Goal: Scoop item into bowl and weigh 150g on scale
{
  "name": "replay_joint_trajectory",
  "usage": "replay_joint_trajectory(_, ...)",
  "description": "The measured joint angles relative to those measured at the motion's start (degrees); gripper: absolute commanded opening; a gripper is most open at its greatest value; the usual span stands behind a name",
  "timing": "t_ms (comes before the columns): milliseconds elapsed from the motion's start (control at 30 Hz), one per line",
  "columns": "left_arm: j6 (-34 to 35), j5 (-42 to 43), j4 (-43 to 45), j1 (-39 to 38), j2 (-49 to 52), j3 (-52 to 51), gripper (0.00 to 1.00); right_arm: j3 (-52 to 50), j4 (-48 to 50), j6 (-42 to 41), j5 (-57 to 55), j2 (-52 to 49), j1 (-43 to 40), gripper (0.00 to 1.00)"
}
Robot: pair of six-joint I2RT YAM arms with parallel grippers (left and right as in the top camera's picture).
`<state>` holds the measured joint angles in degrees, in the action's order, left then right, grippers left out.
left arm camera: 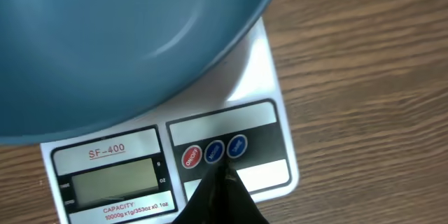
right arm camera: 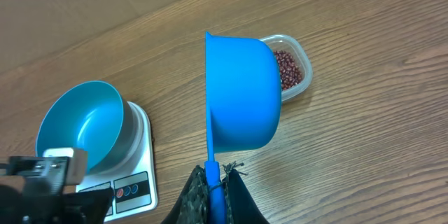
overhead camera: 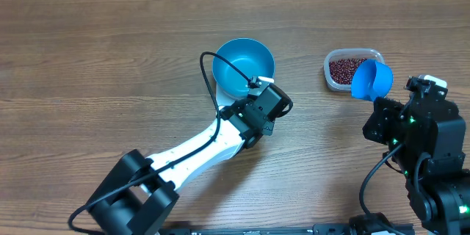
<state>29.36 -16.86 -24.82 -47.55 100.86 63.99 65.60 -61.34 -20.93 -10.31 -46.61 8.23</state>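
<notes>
Overhead, the empty bowl (overhead camera: 244, 64) sits on the scale (left arm camera: 269, 77), ready for weighing. Closed to a point, the left end effector (left arm camera: 222, 182) aims at the buttons (left arm camera: 214, 152), apparently to switch it on. The right end effector (right arm camera: 213, 185), clamped on the handle of the scoop (right arm camera: 241, 91), hovers by the tub (overhead camera: 328, 60) of beans (overhead camera: 345, 70).

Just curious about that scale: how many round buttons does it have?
3, in a row beside the display: red button, middle blue button, right blue button. Left gripper might hide more.
</notes>
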Motion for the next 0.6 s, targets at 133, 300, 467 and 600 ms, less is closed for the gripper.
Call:
replay_joint_trajectory(133, -0.7, 0.0, 0.0, 0.5, 2.4, 0.0, 0.04, 0.0, 0.0, 0.0, 0.0, 0.0, 0.0, 0.04)
replay_joint_trajectory(300, -0.4, -1.0, 0.2, 1.9, 3.5, 0.0, 0.04, 0.0, 0.0, 0.0, 0.0, 0.0, 0.0, 0.04)
replay_joint_trajectory(467, -0.4, -1.8, 0.4, 2.7, 3.5, 0.0, 0.04, 0.0, 0.0, 0.0, 0.0, 0.0, 0.0, 0.04)
replay_joint_trajectory(600, -0.3, -1.6, 1.2, 2.7, 3.5, 0.0, 0.04, 0.0, 0.0, 0.0, 0.0, 0.0, 0.0, 0.04)
